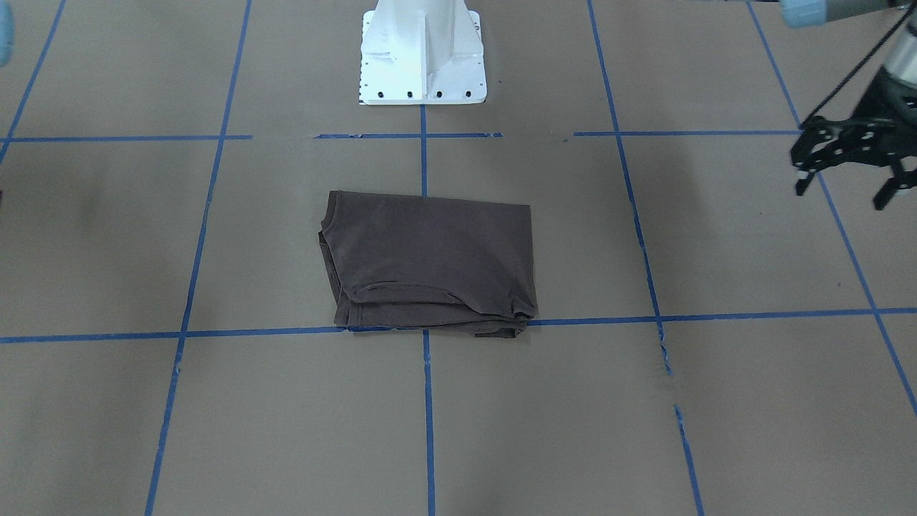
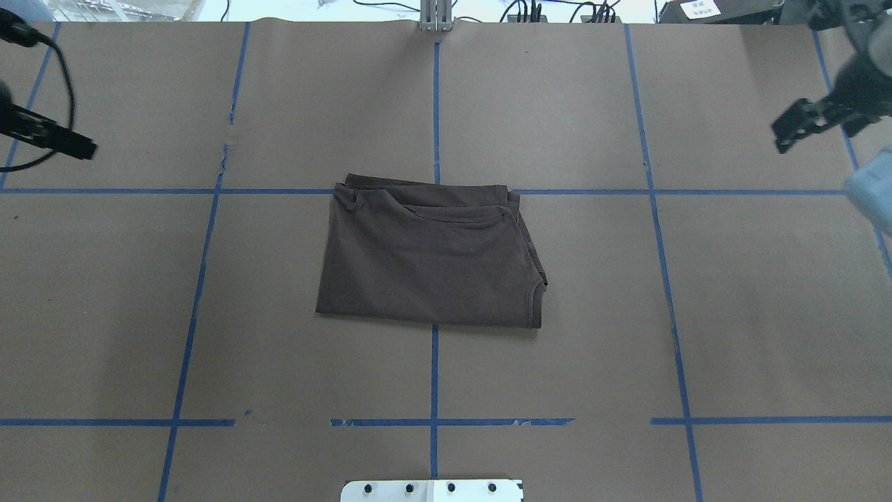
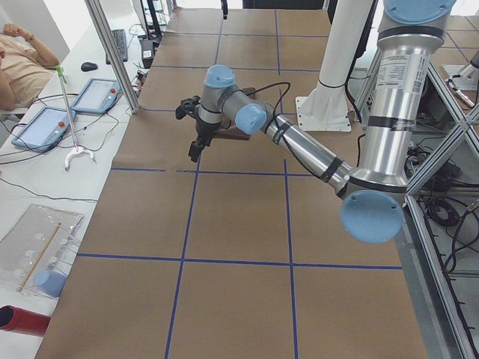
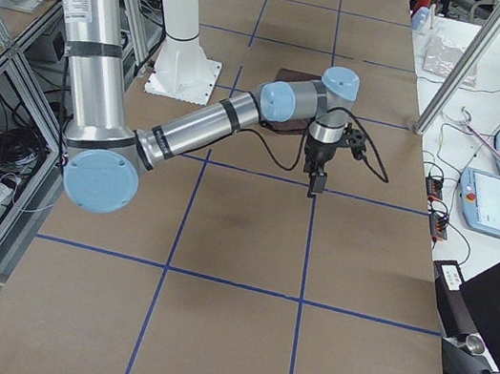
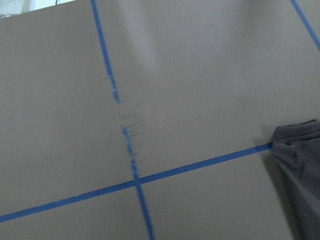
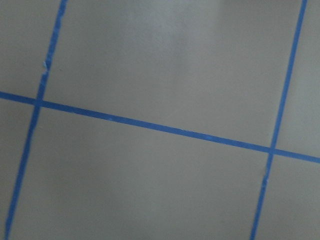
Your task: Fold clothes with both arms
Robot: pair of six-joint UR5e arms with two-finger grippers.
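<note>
Dark brown folded T-shirt [image 2: 428, 258] lies flat at the centre of the brown tabletop [image 2: 732, 314], long axis running left-right, layered edges facing away from the robot. Left hand [image 1: 844, 192] hangs with fingers spread; right hand [image 2: 794, 130]: the same.

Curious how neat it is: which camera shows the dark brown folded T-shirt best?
Overhead exterior: the dark brown folded T-shirt lies whole. Front-facing equally whole; side views hide most behind arms; left wrist catches a corner; right wrist nothing.

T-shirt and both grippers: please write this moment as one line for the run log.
T-shirt: folded, lying flat | left gripper: open, empty, off to the side | right gripper: off to the side, open | contact: none
</note>
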